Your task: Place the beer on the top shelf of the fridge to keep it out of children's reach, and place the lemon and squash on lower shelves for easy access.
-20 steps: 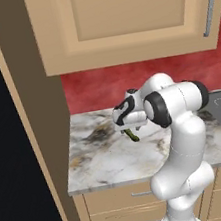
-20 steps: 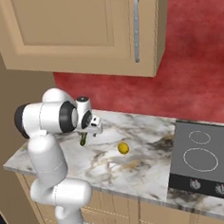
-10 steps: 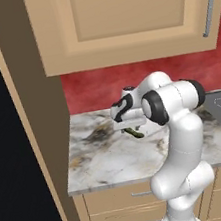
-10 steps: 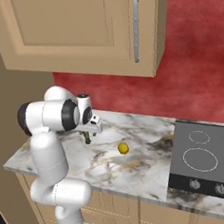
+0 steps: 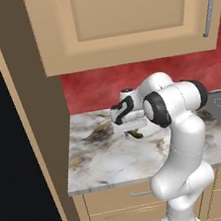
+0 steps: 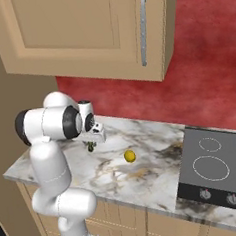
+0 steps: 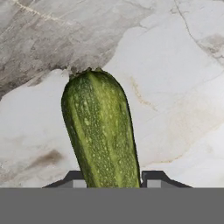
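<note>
Hand (image 7: 111, 180) low over counter (image 5: 105, 159), fingers pinched on squash (image 7: 101, 135) flanks, squash lying on marble; lemon (image 6: 129, 156) near. I judge grasp step; next lift clear, then head for fridge lower shelf

squash (image 7: 101, 131) on counter (image 5: 105, 159), lemon (image 6: 129, 156) beside it, stovetop (image 6: 217, 170) beyond

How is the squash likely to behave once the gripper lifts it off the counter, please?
The squash looks firm, so it probably stays stiff. Its smooth, rounded skin may slip or swivel between the fingertips. Gripped near one end, it could droop.
</note>
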Tool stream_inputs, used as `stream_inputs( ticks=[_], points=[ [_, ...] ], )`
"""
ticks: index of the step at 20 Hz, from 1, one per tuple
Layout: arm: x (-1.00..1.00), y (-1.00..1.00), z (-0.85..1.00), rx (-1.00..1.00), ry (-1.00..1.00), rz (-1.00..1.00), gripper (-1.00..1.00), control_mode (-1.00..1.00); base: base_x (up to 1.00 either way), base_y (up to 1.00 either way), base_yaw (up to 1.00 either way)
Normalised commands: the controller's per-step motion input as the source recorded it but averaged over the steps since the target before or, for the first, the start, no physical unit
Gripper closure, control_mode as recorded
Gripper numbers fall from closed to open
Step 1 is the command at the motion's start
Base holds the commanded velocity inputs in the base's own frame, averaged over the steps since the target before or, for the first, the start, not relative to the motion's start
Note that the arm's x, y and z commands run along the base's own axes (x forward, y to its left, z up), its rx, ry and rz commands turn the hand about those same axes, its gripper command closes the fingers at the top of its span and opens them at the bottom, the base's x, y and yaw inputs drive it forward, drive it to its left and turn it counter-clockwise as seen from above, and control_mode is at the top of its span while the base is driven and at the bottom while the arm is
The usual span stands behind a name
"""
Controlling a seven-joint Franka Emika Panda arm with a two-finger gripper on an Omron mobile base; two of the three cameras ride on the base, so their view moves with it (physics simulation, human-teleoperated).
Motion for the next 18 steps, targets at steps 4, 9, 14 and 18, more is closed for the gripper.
stream_inputs(
  ticks=[4, 9, 14, 18],
  points=[
    [-0.57, 0.0, 0.0, 0.0, -0.14, 0.15, 1.0, -1.0, 0.0, 0.0, 0.0],
    [-0.33, -0.03, 0.27, 0.08, -0.35, 0.23, 1.0, -1.0, 0.0, 0.0, 0.0],
    [-0.69, -0.13, 0.73, 0.02, -0.21, 0.14, 1.0, -1.0, 0.0, 0.0, 0.0],
    [-0.84, -0.23, 0.94, 0.0, -0.01, 0.07, 1.0, -1.0, 0.0, 0.0, 0.0]
  ],
)
